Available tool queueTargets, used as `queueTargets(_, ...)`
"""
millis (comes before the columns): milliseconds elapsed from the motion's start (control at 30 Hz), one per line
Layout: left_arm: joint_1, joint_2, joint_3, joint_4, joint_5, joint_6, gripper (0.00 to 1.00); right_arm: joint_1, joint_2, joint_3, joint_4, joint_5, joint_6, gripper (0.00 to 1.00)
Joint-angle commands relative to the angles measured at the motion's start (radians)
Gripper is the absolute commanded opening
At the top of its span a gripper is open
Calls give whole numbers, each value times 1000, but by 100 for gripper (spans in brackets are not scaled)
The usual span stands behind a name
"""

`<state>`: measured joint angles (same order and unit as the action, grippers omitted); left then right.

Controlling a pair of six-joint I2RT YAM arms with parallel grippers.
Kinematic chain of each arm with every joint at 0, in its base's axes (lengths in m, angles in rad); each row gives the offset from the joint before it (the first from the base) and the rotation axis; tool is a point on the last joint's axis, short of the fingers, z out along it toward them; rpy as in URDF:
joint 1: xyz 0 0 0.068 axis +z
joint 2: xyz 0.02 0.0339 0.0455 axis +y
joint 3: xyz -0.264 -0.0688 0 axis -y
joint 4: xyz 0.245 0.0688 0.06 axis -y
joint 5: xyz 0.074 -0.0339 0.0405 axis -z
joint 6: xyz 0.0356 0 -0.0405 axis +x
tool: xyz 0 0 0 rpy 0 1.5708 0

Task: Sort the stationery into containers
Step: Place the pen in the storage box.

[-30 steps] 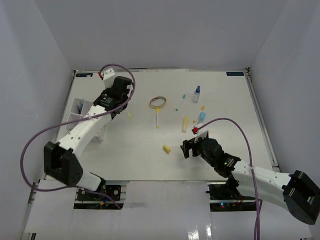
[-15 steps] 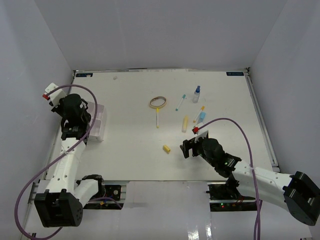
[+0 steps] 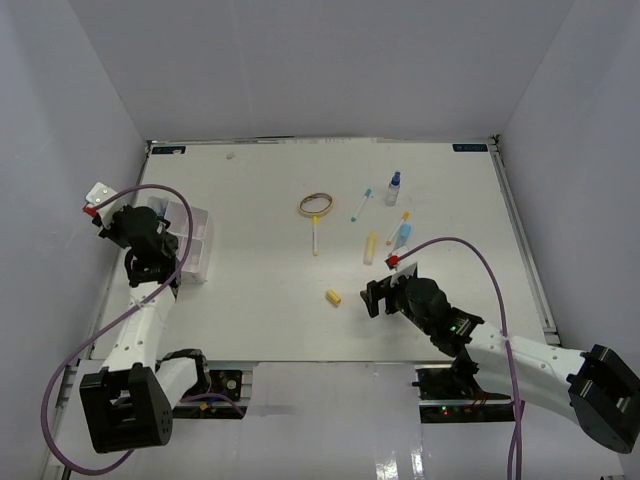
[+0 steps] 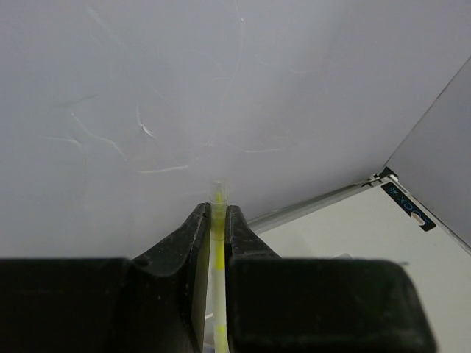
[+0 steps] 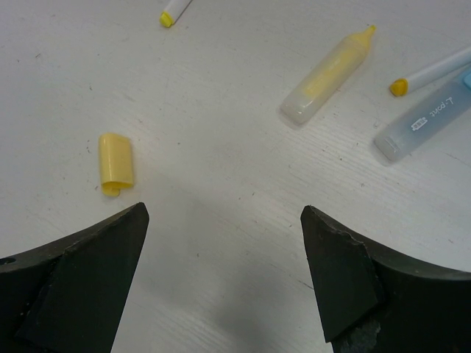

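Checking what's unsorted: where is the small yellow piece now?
Top view: the yellow piece lies on the table near its front middle, just left of the open right gripper, not touching it.

yellow pen, tan tape ring

Light: bright, even and diffuse; the white table nearly washes out.
Shadows: faint and soft; a dim grey patch lies on the table under the right gripper.
Glare: reflections on the glossy strip at the top view's near edge.
Focus: right wrist view crisp; left gripper black and detailless, the yellow pen in it blurred.
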<state>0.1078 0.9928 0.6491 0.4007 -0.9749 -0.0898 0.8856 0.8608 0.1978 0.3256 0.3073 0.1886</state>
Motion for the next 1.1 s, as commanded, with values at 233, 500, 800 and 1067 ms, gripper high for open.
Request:
queueTargets(233,12,33,-124,242,85,41,20,-4,-9,-6,64,-5,8,91)
queueTargets(500,10,20,-207,253,91,10,42,-4,3,-5,69,-13,6,90)
queueTargets(800,12,-51,-116,37,110,-66,83,-2,-2,-8,70,-7,8,91)
queueTargets(1067,9,-140,99,-324,436,-163,98,-5,-19,38,-6,84,26,91)
